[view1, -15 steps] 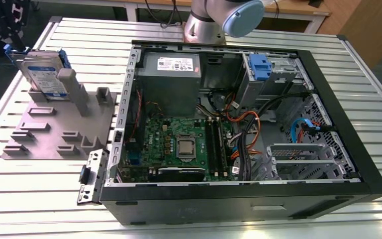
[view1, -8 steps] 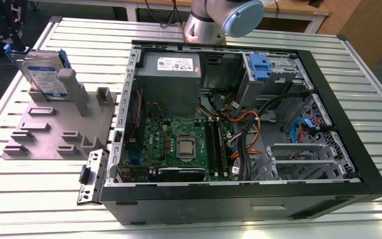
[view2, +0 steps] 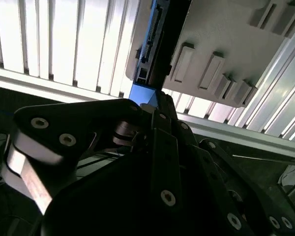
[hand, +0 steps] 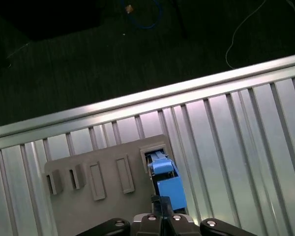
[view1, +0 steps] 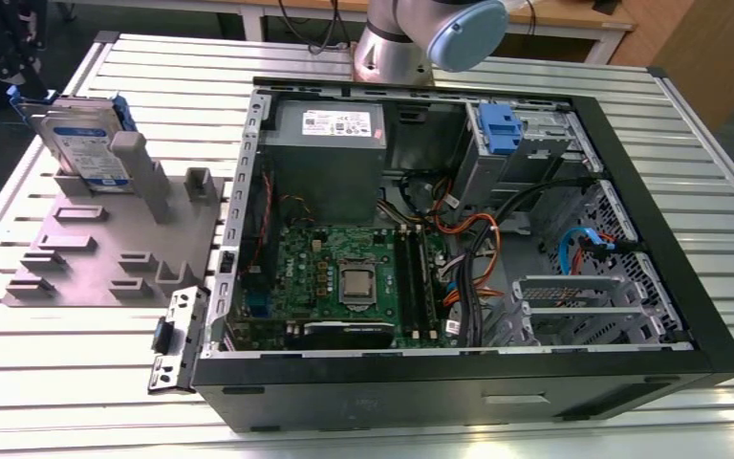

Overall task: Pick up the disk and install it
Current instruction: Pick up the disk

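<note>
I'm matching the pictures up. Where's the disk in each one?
Exterior view: the disk stands upright in the grey holder, exterior view's left.
Second wrist view: its blue edge, in the holder.
First wrist view: its blue edge, in the holder.
Shared landmark: the holder's raised blocks.

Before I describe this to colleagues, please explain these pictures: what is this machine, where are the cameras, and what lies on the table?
The machine is one robot arm; its base shows at the top of the exterior view. That camera stands off the arm and sees a slatted metal table bearing an open computer case and, on the exterior view's left, a grey fixture plate. The disk stands upright in a slot of that plate. It is not yet lifted. Both wrist views come from cameras on the arm; they look past the gripper at the disk's blue rail.
</note>
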Motion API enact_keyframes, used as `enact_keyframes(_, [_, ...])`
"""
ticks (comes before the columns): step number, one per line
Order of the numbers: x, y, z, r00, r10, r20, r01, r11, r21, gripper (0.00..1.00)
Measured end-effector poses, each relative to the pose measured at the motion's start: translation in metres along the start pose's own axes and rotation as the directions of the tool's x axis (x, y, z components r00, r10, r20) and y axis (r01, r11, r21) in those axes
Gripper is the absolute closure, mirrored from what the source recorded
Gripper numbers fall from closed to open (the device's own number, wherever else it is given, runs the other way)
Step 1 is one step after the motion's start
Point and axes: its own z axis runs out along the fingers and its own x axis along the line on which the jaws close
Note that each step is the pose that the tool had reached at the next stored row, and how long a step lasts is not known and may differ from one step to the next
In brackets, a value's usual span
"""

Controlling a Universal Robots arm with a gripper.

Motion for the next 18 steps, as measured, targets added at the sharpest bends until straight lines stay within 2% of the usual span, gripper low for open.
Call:
enact_keyframes(2, [-0.0002,0.0011,0.0002,1.0,-0.005,-0.0003,0.005,1.0,0.0,0.89])
enact_keyframes(3, [-0.0006,0.002,0.0002,1.0,-0.007,-0.0003,0.007,1.0,0.0,0.83])
enact_keyframes(5, [-0.002,0.0037,0.0005,1.0,-0.009,-0.0005,0.009,1.0,0.0001,0.83])
enact_keyframes(6, [-0.0031,0.0045,0.0006,1.0,-0.01,-0.0005,0.01,1.0,0.0001,0.76])
enact_keyframes(10, [-0.0074,0.0061,0.0011,0.9999,-0.013,-0.0008,0.013,0.9999,0.0005,0.75])
enact_keyframes(11, [-0.0074,0.0062,0.0013,0.9999,-0.015,-0.0009,0.015,0.9999,0.0006,0.69])
enact_keyframes(12, [-0.0074,0.0062,0.0015,0.9998,-0.019,-0.0012,0.019,0.9998,0.0006,0.69])
enact_keyframes(13, [-0.0074,0.0062,0.0019,0.9995,-0.03,-0.0016,0.03,0.9995,0.0006,0.63])
enact_keyframes(18, [-0.0074,0.0062,0.0039,0.9938,-0.111,-0.0052,0.111,0.9938,-0.0003,0.63])
